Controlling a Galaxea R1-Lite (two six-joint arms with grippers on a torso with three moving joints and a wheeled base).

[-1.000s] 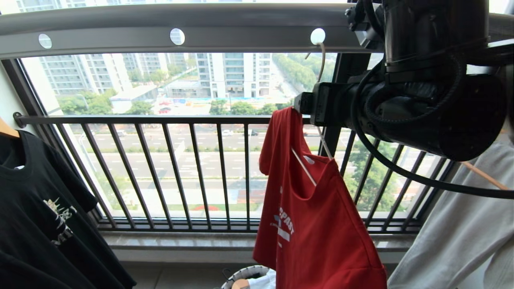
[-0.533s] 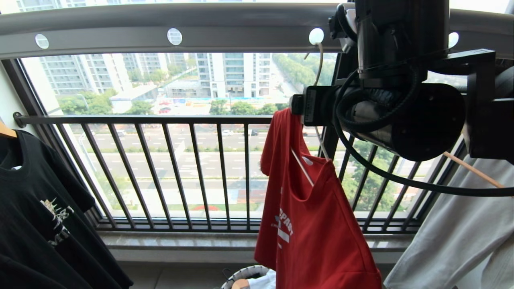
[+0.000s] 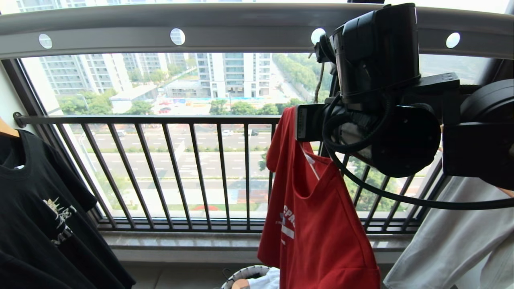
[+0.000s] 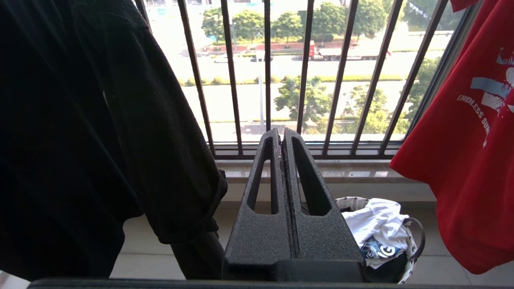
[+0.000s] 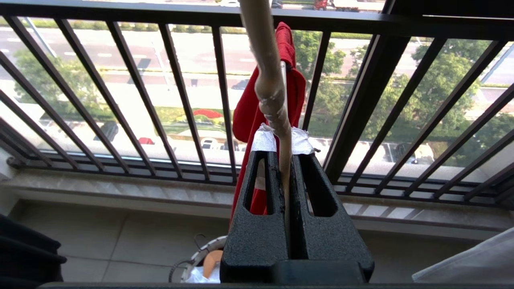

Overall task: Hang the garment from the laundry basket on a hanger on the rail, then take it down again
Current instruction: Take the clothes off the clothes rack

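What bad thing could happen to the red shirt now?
1. The red short-sleeved T-shirt sits lopsided on the thin off-white wire hanger, bunched on one side, so it might slide off when lifted.
2. The right gripper pinches only the hanger's thin neck, so it could twist or slip.
3. The hook still goes up to the long grey metal rail, so it might snag in the hole.

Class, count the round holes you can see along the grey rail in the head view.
4. On the rail: one far left, one left of centre, one above the hanger, one far right. The arm may hide more.
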